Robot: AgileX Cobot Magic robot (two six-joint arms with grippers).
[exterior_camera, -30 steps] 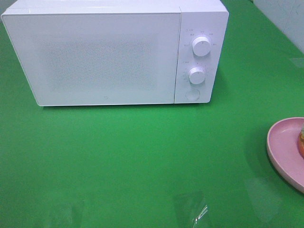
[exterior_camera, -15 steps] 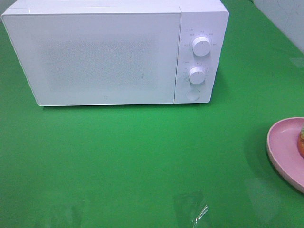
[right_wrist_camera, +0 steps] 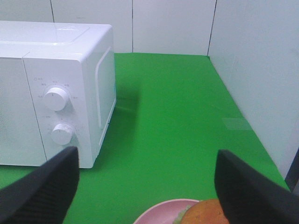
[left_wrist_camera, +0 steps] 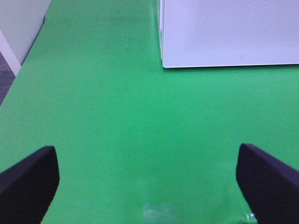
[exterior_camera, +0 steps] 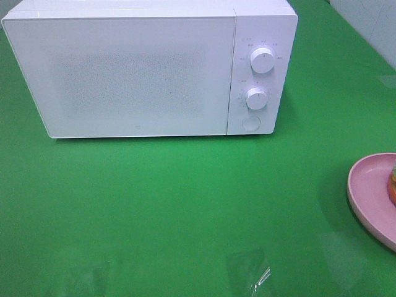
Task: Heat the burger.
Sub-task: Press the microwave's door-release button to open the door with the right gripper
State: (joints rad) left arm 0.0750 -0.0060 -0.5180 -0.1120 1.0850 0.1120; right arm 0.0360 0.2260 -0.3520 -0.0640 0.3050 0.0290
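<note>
The burger (right_wrist_camera: 205, 212) rests on a pink plate (right_wrist_camera: 161, 212); the right wrist view catches its golden-brown bun and a bit of green lettuce. In the exterior high view only a sliver of the burger (exterior_camera: 393, 180) shows at the right edge, on the pink plate (exterior_camera: 370, 195). My right gripper (right_wrist_camera: 145, 196) stands open just short of the plate, with nothing between its black fingers (right_wrist_camera: 42, 189). My left gripper (left_wrist_camera: 147, 186) is open over bare green table, its fingers (left_wrist_camera: 268, 179) far apart. Neither gripper shows in the exterior high view.
A white microwave (exterior_camera: 124, 74) stands at the back with its door shut; two round knobs (exterior_camera: 262, 60) and a round button (exterior_camera: 250, 123) are on its right panel. White walls (right_wrist_camera: 252, 70) border the green table at the back and right.
</note>
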